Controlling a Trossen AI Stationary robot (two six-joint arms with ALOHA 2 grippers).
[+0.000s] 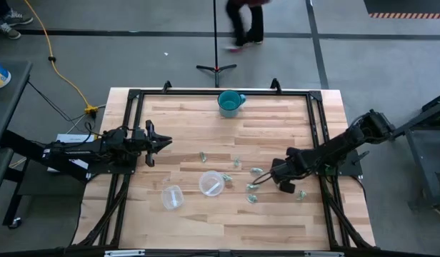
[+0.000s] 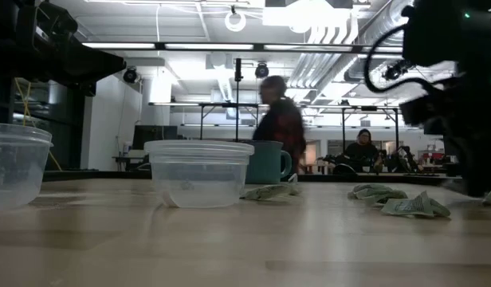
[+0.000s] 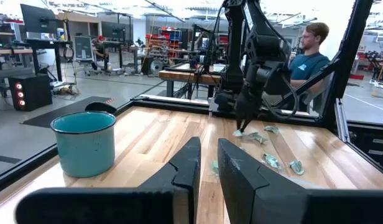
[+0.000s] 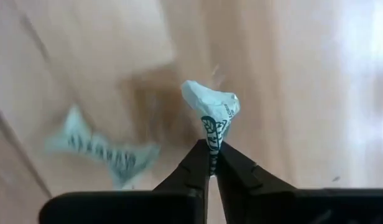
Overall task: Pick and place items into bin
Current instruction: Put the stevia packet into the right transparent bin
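Several small pale green-silver wrapped pieces (image 1: 256, 171) lie scattered on the wooden table between the centre and the right side. They also show in the low view (image 2: 417, 206). My right gripper (image 1: 279, 183) reaches in from the table's right among them and is shut on one piece (image 4: 211, 109). Another piece (image 4: 101, 152) lies flat close by. My left gripper (image 1: 168, 143) waits above the table's left side, far from the pieces. Its fingers (image 3: 191, 168) stand a narrow gap apart and hold nothing. My right gripper pinches one wrapped piece by its twisted end (image 4: 211, 142) between the two fingertips (image 4: 198, 165). The crumpled body of the piece sticks out beyond the tips. Seen from the left wrist view, the fingers point down at the table (image 3: 243, 124). Whether the piece is off the wood, I cannot tell.
Two clear plastic bowls stand near the table's centre, one (image 1: 211, 183) close to the pieces and one (image 1: 171, 197) toward the near left. A teal cup (image 1: 231, 102) stands at the far edge. A black frame rail (image 1: 316, 121) rims the table. People are beyond the table.
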